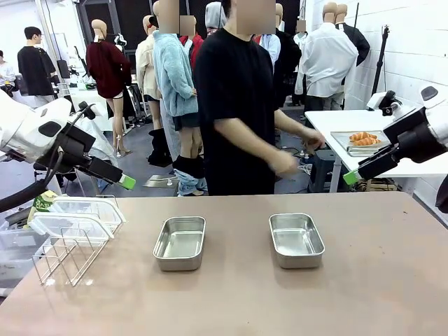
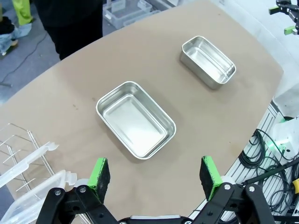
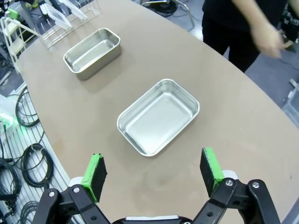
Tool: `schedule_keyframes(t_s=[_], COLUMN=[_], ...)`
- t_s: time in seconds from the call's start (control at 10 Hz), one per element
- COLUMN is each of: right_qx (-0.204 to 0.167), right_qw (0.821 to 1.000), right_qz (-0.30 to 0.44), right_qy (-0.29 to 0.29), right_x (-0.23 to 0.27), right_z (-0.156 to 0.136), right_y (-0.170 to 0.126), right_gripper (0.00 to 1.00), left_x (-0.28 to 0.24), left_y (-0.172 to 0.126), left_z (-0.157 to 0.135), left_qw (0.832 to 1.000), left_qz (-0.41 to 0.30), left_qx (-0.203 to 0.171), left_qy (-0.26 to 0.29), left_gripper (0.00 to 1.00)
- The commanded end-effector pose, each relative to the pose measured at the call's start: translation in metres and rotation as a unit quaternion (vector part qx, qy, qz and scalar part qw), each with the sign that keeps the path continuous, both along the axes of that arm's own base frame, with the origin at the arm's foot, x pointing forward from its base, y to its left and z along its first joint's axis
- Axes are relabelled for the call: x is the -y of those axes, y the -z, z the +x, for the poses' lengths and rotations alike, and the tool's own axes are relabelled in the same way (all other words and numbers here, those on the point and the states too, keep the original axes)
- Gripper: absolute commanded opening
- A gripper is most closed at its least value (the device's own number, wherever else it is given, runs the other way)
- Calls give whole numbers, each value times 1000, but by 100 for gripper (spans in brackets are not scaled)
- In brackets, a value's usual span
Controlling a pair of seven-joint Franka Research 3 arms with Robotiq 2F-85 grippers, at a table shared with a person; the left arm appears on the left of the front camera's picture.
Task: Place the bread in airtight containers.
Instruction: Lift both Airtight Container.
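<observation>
The left gripper (image 2: 154, 171) is being held above the left end of the surface (image 1: 238, 301), its jaws being kept wide apart with nothing between them. Below and to the outer side of those jaws, translucent lids (image 1: 75, 213) are being carried on a wire rack (image 1: 61, 255). In the left wrist view the left container (image 2: 135, 119) is being framed just ahead of the spread jaws, its steel bottom showing, and the right container (image 2: 208, 61) is lying farther out beyond it, well apart. Across the surface a person (image 1: 234, 105) is standing, one hand (image 1: 285, 164) being held out in a blur. The right gripper (image 3: 152, 172) is likewise being held up, jaws spread and gripping nothing, the right container being centred just ahead of them. The bread (image 1: 362, 138) is lying on a tray (image 1: 339, 136) on a white table (image 1: 329, 120), beyond the right gripper's jaws and well apart from both containers.
</observation>
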State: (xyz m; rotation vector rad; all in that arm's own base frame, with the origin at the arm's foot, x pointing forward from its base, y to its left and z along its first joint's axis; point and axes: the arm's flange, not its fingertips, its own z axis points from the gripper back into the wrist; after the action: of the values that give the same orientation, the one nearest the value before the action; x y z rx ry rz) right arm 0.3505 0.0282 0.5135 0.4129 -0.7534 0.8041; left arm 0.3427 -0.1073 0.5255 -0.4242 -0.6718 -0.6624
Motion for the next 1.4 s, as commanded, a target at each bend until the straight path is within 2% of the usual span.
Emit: schedule_keyframes(t_s=[0.0, 1.3], right_qx=[-1, -1], right_qw=[1000, 1000], right_qz=[10, 10], right_qy=[-12, -12], right_x=[0, 0], right_z=[0, 0], right_y=[1, 1], right_gripper=[100, 100], left_x=[-1, -1], left_y=[1, 1], left_z=[1, 1], left_qw=[1000, 1000], left_qz=[-5, -5], left_qx=[-3, -3], left_qy=[4, 4], left_gripper=[100, 100])
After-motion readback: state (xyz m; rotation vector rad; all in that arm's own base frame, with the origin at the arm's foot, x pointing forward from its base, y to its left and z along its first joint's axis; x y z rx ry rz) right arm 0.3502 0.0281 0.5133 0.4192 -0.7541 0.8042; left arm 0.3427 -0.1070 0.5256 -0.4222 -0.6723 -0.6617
